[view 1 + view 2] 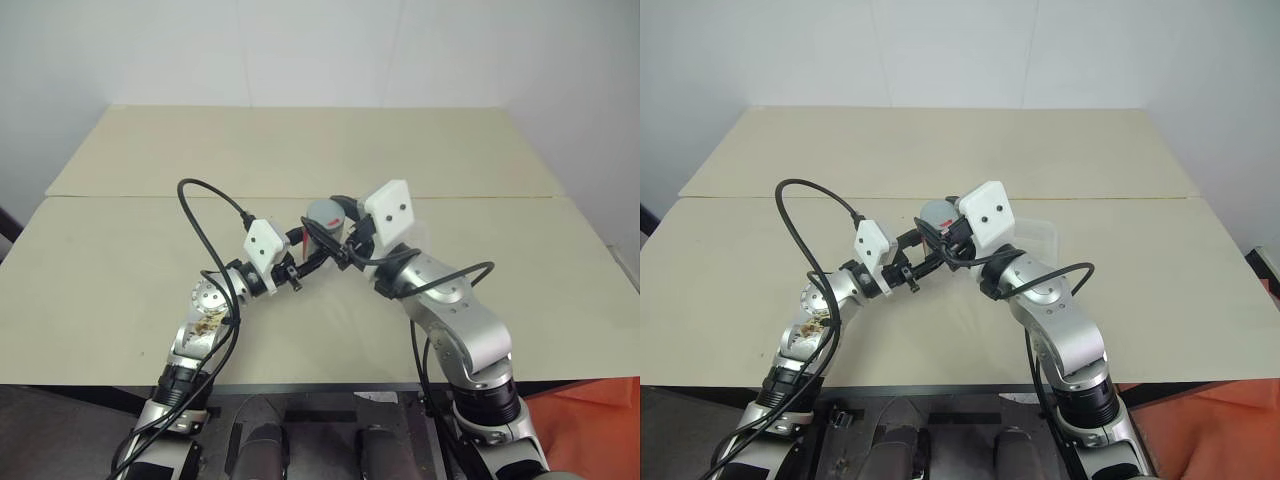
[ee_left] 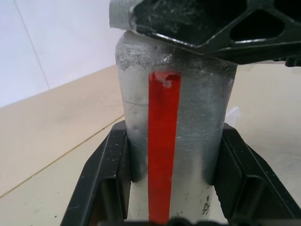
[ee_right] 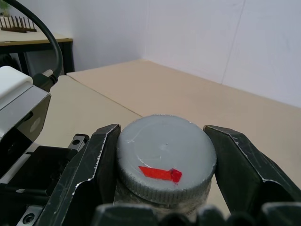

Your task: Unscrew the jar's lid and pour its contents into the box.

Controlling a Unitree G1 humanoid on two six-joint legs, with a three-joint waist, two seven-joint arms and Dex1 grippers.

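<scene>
The step in hand is the unscrewing. The left gripper (image 2: 171, 183) clamps the jar (image 2: 174, 122) by its lower body, holding it upright above the table (image 1: 120, 280), with the fingers (image 2: 106, 174) pressed against both sides. The right gripper (image 3: 164, 160) is closed around the lid (image 3: 165, 153), one finger on each side of its ribbed rim (the red mark on top faces the wrist camera). The lid sits fully seated on the jar, so no loosening is judged to have taken place.

The next move calls for a rotation of the right wrist about the jar's axis while the left grip holds the body fixed; slip at either grip would waste the turn.

Pose: both forearms converge at the centre of the table, meeting in an inverted V. The left gripper approaches from the left, roughly level; the right one comes in from the right, also roughly level, at the height of the lid.

The box (image 1: 1035, 238) lies on the table just behind the right wrist, partly hidden.
</scene>
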